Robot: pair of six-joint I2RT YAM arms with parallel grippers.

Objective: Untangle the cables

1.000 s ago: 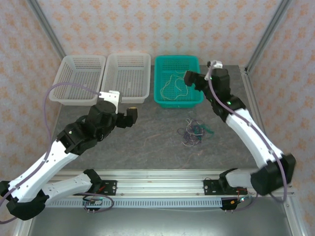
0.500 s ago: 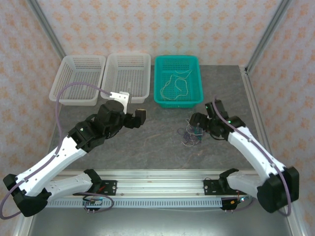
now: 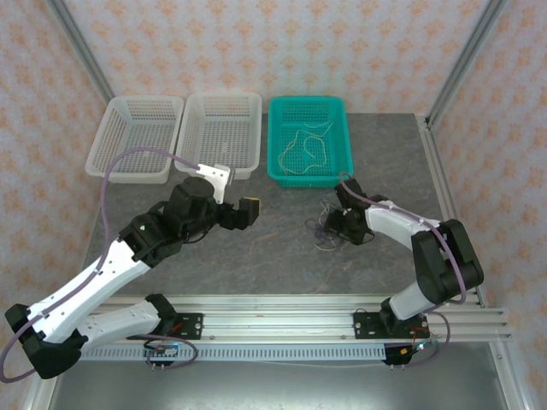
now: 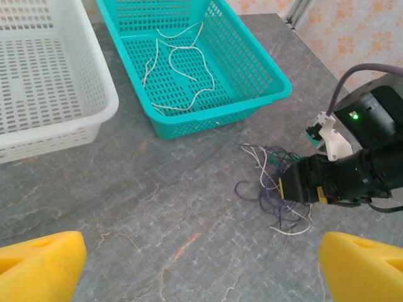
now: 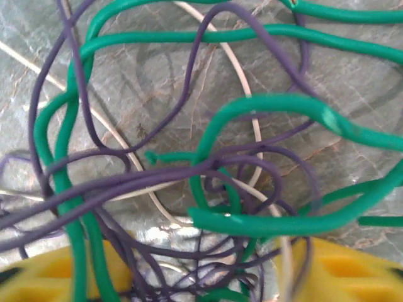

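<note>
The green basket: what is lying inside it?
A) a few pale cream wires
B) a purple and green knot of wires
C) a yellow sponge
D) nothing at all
A: a few pale cream wires lie loose on the floor of the green basket, while the purple and green tangle sits outside it on the table.
</note>
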